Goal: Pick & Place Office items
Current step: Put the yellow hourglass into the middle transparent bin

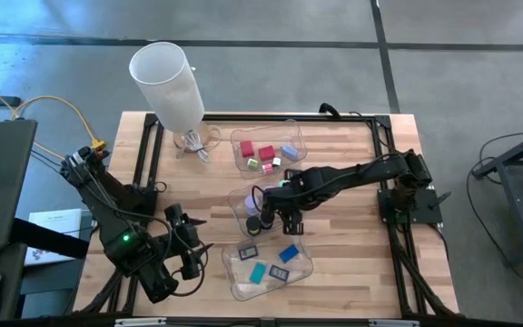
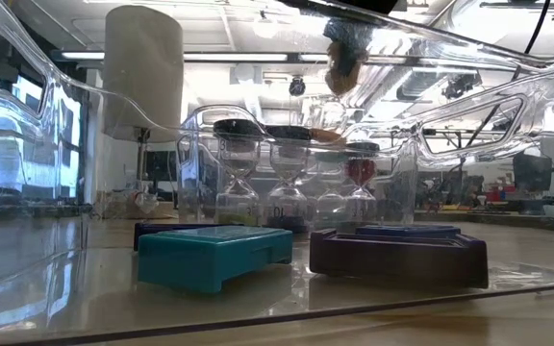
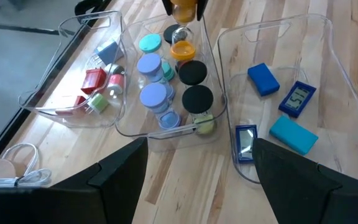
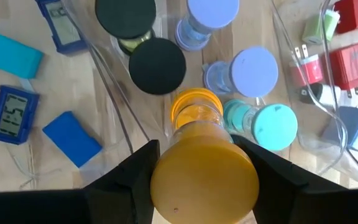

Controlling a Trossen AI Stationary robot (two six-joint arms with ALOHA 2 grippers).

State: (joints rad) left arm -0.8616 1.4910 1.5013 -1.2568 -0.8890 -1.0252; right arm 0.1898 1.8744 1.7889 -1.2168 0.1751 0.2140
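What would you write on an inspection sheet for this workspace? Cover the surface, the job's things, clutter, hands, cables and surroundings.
Surface: wooden table, carrying three clear trays.
Job's things: red blocks in the far tray; lilac, teal and black timers in the middle tray; flat blue and teal pieces in the near tray.
Clutter: white lamp shade at the far left corner.
Hands: right hand shut on an orange timer above the middle tray; left hand open and empty, at the near left.
Cables: white cable beside the lamp shade; yellow cables off the table's left.
Surroundings: grey floor around the table.
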